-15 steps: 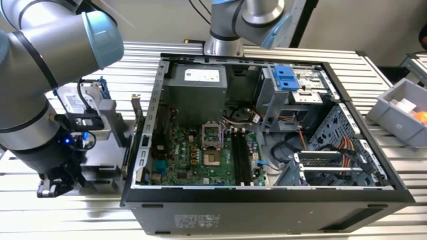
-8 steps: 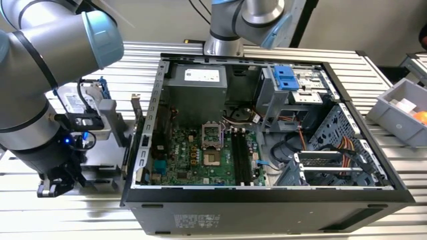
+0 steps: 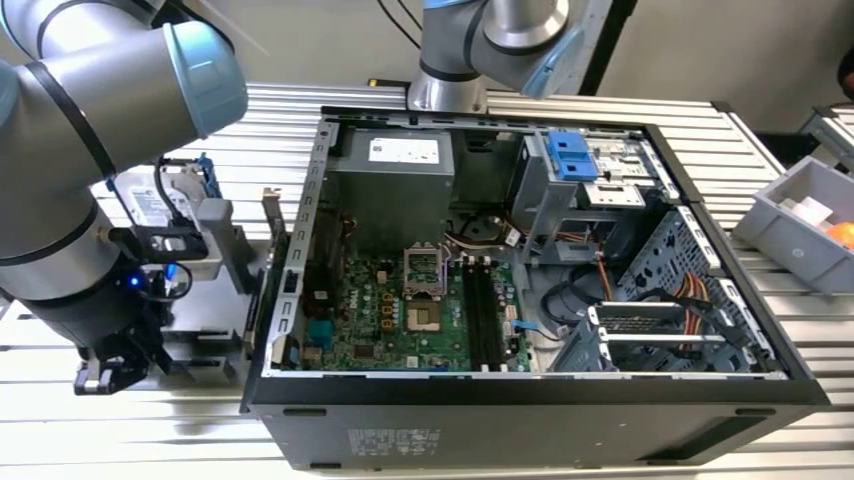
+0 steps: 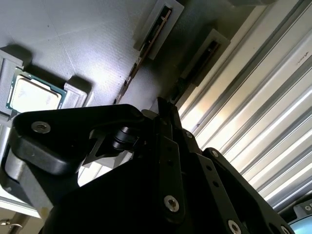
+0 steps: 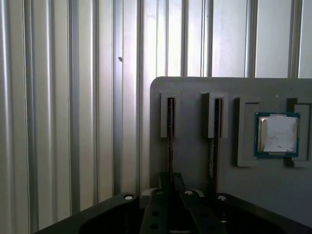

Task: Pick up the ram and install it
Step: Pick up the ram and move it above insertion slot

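First wrist view, then: where is the ram?

Describer: The ram (image 5: 170, 141) stands on its thin edge in a grey holder (image 5: 192, 156) lying on the slatted metal surface (image 5: 58, 122). Of two slots side by side, it fills the one farther from the silver processor (image 5: 277, 134). A second stick (image 5: 213, 146) fills the nearer slot.

Asker: Which way does it lie from the gripper?

Describer: Right at it. The gripper (image 5: 170, 181) sits at the middle of the ram. The stick's long axis runs directly away from it, in line with it, toward the raised bracket at the far end. The second wrist view agrees, with the black gripper body lined up on that same stick.

Asker: Are the jaws open? Holding anything?

Describer: They are closed, but whether on the ram I cannot tell. The dark gripper body hides the gap, so any contact with the ram is out of sight.

Asker: And the computer?

Describer: In the exterior view the arm hangs low outside the open computer case (image 3: 534, 420), on the exterior view's left, well apart from the motherboard (image 3: 374, 300).
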